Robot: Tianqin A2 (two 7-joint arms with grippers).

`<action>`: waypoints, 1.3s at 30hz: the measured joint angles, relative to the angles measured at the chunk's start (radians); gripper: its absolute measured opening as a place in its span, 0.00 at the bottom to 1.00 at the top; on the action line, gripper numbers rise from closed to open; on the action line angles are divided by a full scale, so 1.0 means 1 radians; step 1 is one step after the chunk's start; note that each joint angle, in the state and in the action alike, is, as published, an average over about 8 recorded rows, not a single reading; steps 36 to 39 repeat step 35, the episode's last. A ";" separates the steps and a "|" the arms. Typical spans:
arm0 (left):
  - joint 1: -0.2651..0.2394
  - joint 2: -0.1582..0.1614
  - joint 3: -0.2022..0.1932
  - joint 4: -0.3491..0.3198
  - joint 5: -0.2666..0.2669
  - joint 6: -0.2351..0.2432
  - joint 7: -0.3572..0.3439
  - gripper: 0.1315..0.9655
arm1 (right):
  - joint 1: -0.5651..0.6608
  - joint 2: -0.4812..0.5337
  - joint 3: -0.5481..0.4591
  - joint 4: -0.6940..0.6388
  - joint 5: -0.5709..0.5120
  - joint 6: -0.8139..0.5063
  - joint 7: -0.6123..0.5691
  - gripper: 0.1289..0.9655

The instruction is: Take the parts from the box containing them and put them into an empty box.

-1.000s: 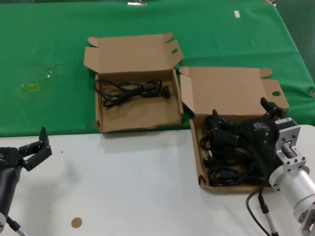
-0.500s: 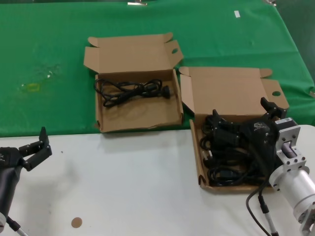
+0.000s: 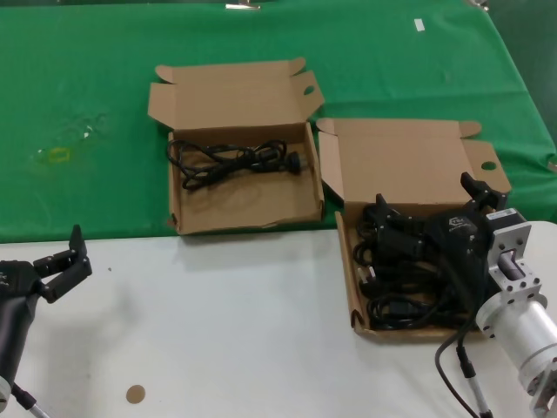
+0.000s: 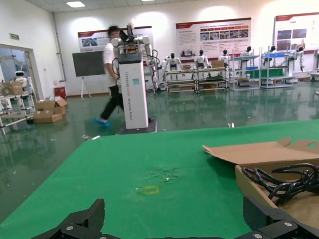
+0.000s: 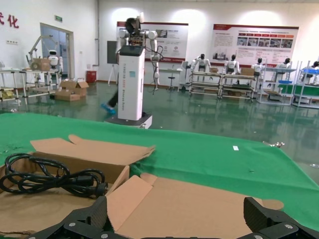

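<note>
The box containing the parts (image 3: 352,287) lies open at the right, filled with several coiled black power cords (image 3: 400,279). My right gripper (image 3: 426,202) hovers over its far end, open, holding nothing; in the right wrist view its fingertips (image 5: 97,213) frame the raised lid (image 5: 199,204). The other box (image 3: 252,202) sits open to the left and farther back, with one black cord (image 3: 231,161) inside, also seen as the cord (image 5: 50,179) in the right wrist view. My left gripper (image 3: 68,264) is parked open over the white table at the near left, facing the green cloth left of that box.
Green cloth (image 3: 261,35) covers the far half of the surface, with a yellowish mark (image 3: 52,155). The near half is white table (image 3: 218,331) with a small brown disc (image 3: 135,394). The two boxes nearly touch at their corners.
</note>
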 joint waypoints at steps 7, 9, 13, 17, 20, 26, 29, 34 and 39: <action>0.000 0.000 0.000 0.000 0.000 0.000 0.000 1.00 | 0.000 0.000 0.000 0.000 0.000 0.000 0.000 1.00; 0.000 0.000 0.000 0.000 0.000 0.000 0.000 1.00 | 0.000 0.000 0.000 0.000 0.000 0.000 0.000 1.00; 0.000 0.000 0.000 0.000 0.000 0.000 0.000 1.00 | 0.000 0.000 0.000 0.000 0.000 0.000 0.000 1.00; 0.000 0.000 0.000 0.000 0.000 0.000 0.000 1.00 | 0.000 0.000 0.000 0.000 0.000 0.000 0.000 1.00; 0.000 0.000 0.000 0.000 0.000 0.000 0.000 1.00 | 0.000 0.000 0.000 0.000 0.000 0.000 0.000 1.00; 0.000 0.000 0.000 0.000 0.000 0.000 0.000 1.00 | 0.000 0.000 0.000 0.000 0.000 0.000 0.000 1.00; 0.000 0.000 0.000 0.000 0.000 0.000 0.000 1.00 | 0.000 0.000 0.000 0.000 0.000 0.000 0.000 1.00; 0.000 0.000 0.000 0.000 0.000 0.000 0.000 1.00 | 0.000 0.000 0.000 0.000 0.000 0.000 0.000 1.00; 0.000 0.000 0.000 0.000 0.000 0.000 0.000 1.00 | 0.000 0.000 0.000 0.000 0.000 0.000 0.000 1.00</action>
